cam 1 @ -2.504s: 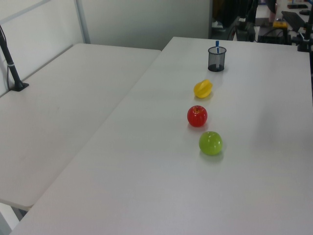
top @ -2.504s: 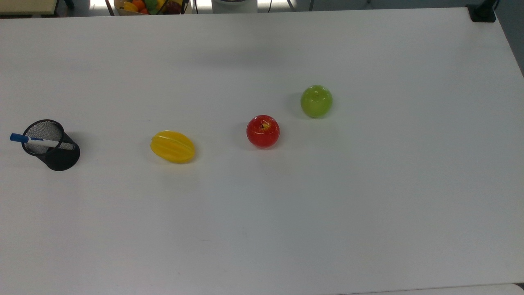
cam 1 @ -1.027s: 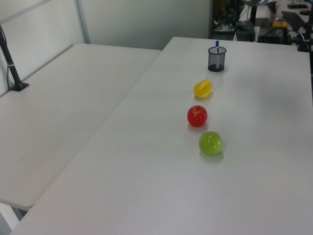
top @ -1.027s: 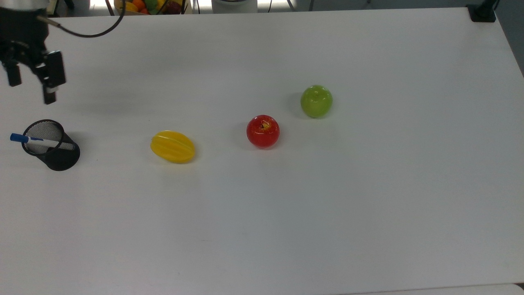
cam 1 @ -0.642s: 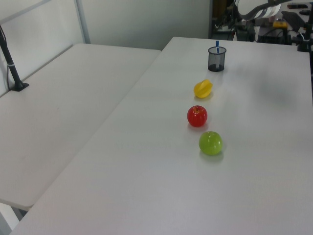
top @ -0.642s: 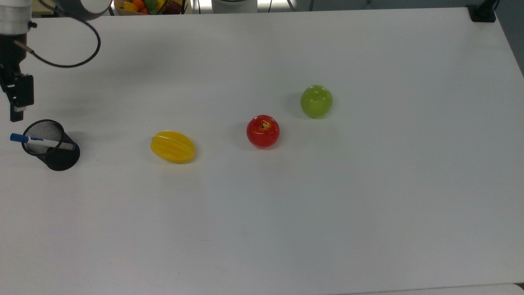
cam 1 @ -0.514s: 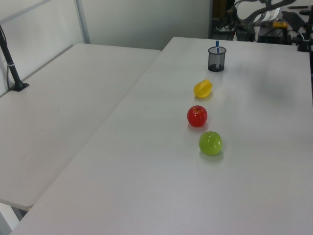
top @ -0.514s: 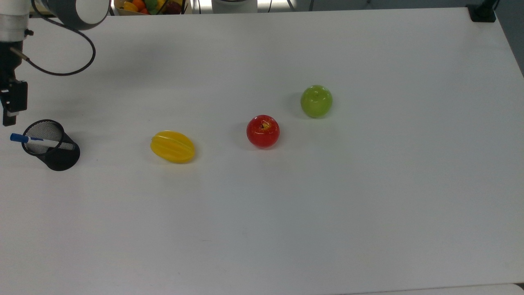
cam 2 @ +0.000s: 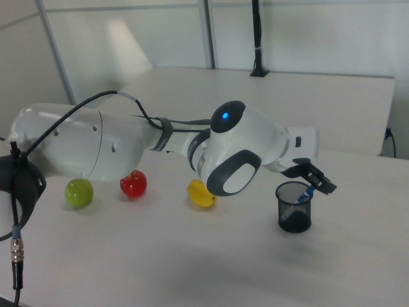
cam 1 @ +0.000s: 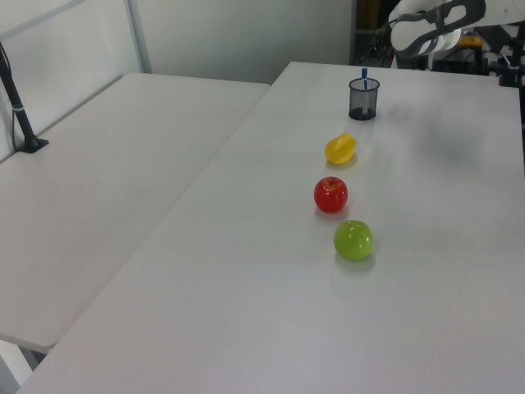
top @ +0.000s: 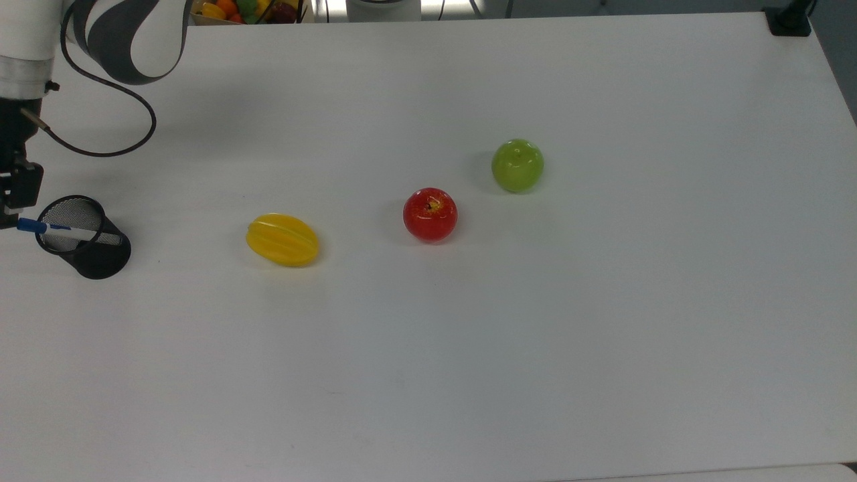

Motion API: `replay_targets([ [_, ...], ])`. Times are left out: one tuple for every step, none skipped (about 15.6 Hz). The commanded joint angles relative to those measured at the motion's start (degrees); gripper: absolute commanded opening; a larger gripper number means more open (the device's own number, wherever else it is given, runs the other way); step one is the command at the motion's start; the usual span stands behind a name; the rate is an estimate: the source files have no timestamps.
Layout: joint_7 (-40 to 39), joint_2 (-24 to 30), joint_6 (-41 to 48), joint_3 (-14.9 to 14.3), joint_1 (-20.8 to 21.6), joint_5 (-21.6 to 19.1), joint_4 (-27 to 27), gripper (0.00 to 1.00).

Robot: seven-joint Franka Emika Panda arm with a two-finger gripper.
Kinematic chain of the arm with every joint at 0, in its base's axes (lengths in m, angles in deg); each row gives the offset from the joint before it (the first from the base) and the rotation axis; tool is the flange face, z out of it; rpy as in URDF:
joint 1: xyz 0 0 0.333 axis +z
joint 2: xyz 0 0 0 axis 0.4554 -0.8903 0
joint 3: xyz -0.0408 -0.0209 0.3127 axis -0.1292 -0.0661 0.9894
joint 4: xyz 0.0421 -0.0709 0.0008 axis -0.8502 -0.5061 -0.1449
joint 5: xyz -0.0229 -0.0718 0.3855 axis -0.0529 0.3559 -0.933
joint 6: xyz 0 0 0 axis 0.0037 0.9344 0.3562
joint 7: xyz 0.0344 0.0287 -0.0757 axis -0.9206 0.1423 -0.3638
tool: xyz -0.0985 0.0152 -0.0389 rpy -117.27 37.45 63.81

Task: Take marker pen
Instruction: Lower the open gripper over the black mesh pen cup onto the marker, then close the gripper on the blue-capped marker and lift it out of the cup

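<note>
Lying nearest in the left view is the green apple [cam 1: 353, 240] on the white table [cam 1: 443, 312]; just beyond it sits the red apple [cam 1: 330, 194], then the yellow star fruit [cam 1: 340, 148], and farthest along the same line stands the black mesh cup [cam 1: 363, 98]; the four are set apart from one another, none touching.

The marker pen [top: 47, 228] stands in that cup, its lower end inside and its blue cap sticking out above the rim; in the top view its long axis runs across the cup's mouth, cap end toward the top view's left, white barrel slanting down into the cup toward the top view's right; in the left view the cap [cam 1: 364, 73] pokes nearly straight up over the rim — yet the pen is at a clear slant, leaning against the cup's edge.

The gripper [top: 13, 201] is at the top view's left edge, directly at the cap end of the pen; in the right view its dark fingers [cam 2: 317, 182] sit at the blue cap [cam 2: 307, 194] above the cup [cam 2: 294, 206]; whether they are apart or already pressed on the cap I cannot tell.

Behind it the white arm [cam 2: 192, 150] reaches across the table, with a black cable [top: 107, 114] looping from the wrist; past the table's far edge in the top view stands a box of mixed fruit [top: 244, 9].
</note>
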Motion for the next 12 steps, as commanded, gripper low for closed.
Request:
replay_targets([
  [1.24,-1.18,-1.82,1.87,-0.32,-0.94,0.92,0.59],
  [1.94,-1.27,-2.00,2.31,-0.32,-0.76,0.83,0.57],
  [2.20,-1.36,-2.00,2.40,-0.23,-0.42,0.74,0.57],
  [2.21,-1.36,-2.00,2.40,-0.06,-0.24,0.57,0.55],
  [2.21,-1.36,-2.00,2.40,0.03,-0.15,0.48,0.51],
  [2.21,-1.36,-2.00,2.40,0.12,-0.06,0.48,0.46],
  [2.21,-1.36,-2.00,2.40,0.12,-0.06,0.39,0.41],
  [2.12,-1.27,-2.00,2.40,0.12,0.03,0.30,0.37],
  [2.12,-1.36,-2.00,2.40,0.21,0.03,0.13,0.33],
  [1.94,-1.27,-2.00,2.40,0.21,0.03,-0.05,0.29],
  [1.68,-1.27,-1.91,2.40,0.21,-0.06,-0.05,0.27],
  [1.51,-1.19,-1.91,2.40,0.21,-0.06,-0.23,0.24],
])
